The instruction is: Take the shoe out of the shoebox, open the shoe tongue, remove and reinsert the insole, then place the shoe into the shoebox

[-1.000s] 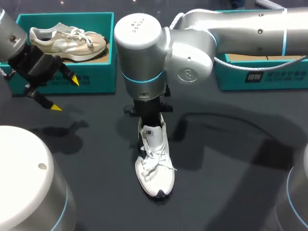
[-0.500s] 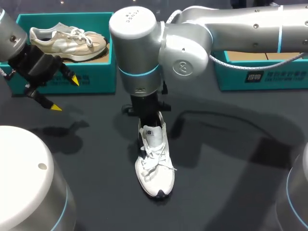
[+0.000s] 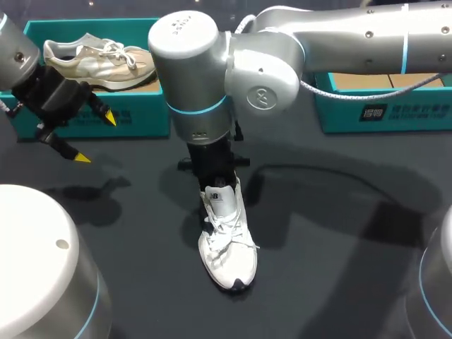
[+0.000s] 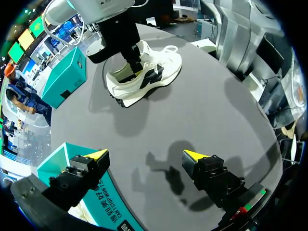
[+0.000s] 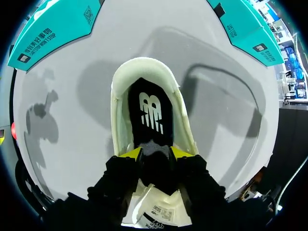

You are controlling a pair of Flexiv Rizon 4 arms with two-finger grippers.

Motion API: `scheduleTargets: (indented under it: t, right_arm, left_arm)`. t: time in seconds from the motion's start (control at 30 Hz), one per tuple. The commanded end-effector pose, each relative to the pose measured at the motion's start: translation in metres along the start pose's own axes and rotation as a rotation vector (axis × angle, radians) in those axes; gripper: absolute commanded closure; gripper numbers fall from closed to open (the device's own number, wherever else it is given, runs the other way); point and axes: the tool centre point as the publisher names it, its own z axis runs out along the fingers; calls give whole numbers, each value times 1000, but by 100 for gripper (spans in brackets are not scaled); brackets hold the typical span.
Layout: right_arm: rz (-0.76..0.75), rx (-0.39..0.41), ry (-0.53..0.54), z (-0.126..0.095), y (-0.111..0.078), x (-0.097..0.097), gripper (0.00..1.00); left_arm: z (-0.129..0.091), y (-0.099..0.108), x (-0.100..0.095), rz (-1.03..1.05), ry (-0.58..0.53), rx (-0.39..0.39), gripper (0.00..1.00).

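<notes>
Shoe [image 3: 227,244]: out of its box, upright on the table [image 3: 339,233], toe nearest.
Right pincer [image 5: 155,153]: in the shoe's opening, tips opening, releasing the insole [image 5: 151,113].
Left pincer [image 3: 96,138]: left of the shoe, tips apart, empty.
Shoebox [image 3: 332,106]: behind-right of the shoe, awaiting it.

The white shoe [image 3: 227,240] looks like soft mesh cloth with woven laces, and its black insole [image 5: 150,115] is matt fabric carrying a smooth white print. The worktop [image 3: 339,233] is a dark matt sheet (with a faint sheen), and the shoebox [image 3: 141,116] is smooth teal card. The right arm [image 3: 339,35] is satin silver metal, and the right tool [image 5: 154,153] is matt black plastic with yellow tips.
</notes>
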Motion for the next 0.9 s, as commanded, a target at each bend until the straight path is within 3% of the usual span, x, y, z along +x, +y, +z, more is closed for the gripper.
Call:
scheduleTargets:
  t: [0.03,0.13,0.23,0.3,0.37,0.9]
  right_arm:
    - [2,2,-9,1,0,1,57]
    - [2,5,-14,2,2,0,51]
    - [4,9,-17,3,3,-1,26]
    - [5,10,-18,3,3,-1,16]
    - [4,10,-17,3,3,-2,0]
    - [22,-14,-5,-1,0,-13,0]
  left_arm:
    - [0,0,1,1,0,-2,0]
    - [0,0,1,1,0,-2,0]
    - [0,0,1,1,0,-2,0]
    - [0,0,1,1,0,-2,0]
    - [0,0,1,1,0,-2,0]
    - [0,0,1,1,0,-2,0]
